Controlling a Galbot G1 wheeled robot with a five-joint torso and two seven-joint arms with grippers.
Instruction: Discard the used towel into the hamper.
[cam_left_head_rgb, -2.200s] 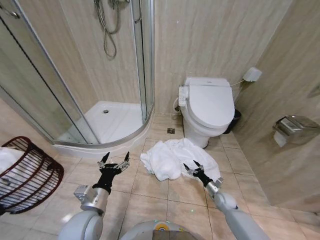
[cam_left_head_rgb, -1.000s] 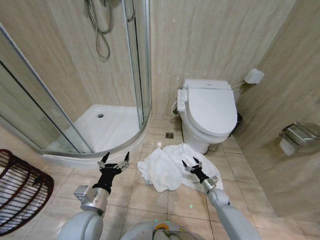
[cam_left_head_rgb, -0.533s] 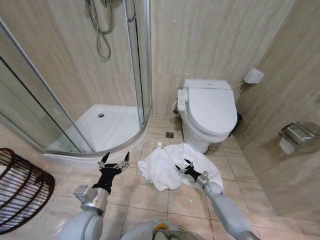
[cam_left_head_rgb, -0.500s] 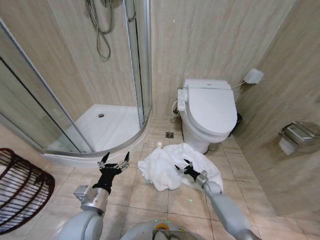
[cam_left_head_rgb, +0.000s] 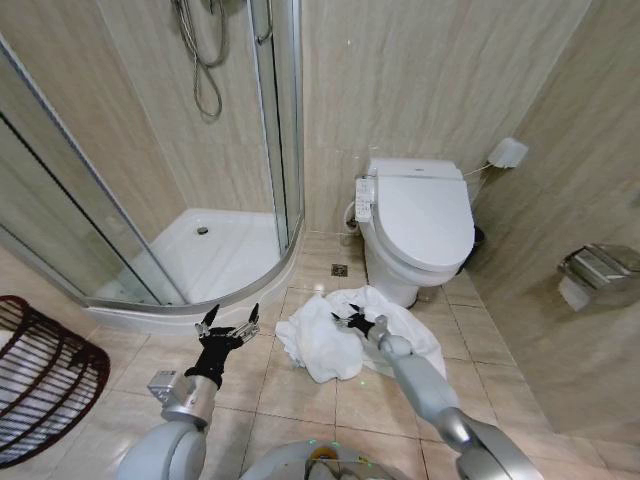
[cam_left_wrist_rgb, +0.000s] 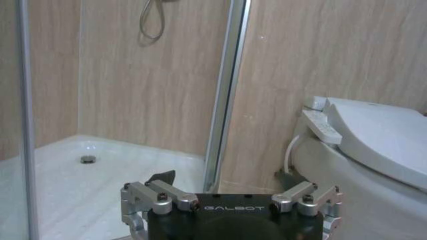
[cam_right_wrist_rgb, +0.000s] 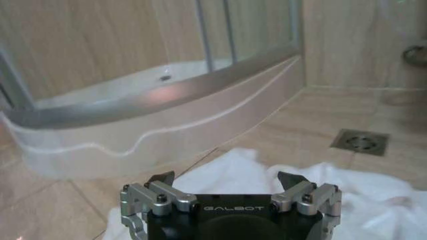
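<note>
**My right pincer spread over the towel, hamper off to my left**

From my head camera, my right gripper (cam_left_head_rgb: 355, 321) is stretched out low over the crumpled white towel (cam_left_head_rgb: 325, 340), which lies on the tiled floor (cam_left_head_rgb: 300, 385) just in front of the toilet (cam_left_head_rgb: 420, 220). Its fingers stand apart with nothing between them. My right wrist camera shows what the head view cannot: the two black fingertips (cam_right_wrist_rgb: 160, 178) parted above the white folds of the towel (cam_right_wrist_rgb: 373, 210), with the curved shower tray (cam_right_wrist_rgb: 153, 120) and a square floor drain (cam_right_wrist_rgb: 361, 141) beyond.

My left gripper (cam_left_head_rgb: 228, 322) hangs spread above bare tiles, near the shower threshold and apart from the towel, gripping nothing. Its wrist camera looks at the shower's glass edge (cam_left_wrist_rgb: 227, 90), the hose (cam_left_wrist_rgb: 152, 22) on the wall and the toilet's side panel (cam_left_wrist_rgb: 320, 127).

The hamper (cam_left_head_rgb: 40, 380), dark red-brown and openwork, sits at the far left edge of the head view, well apart from the towel.
</note>
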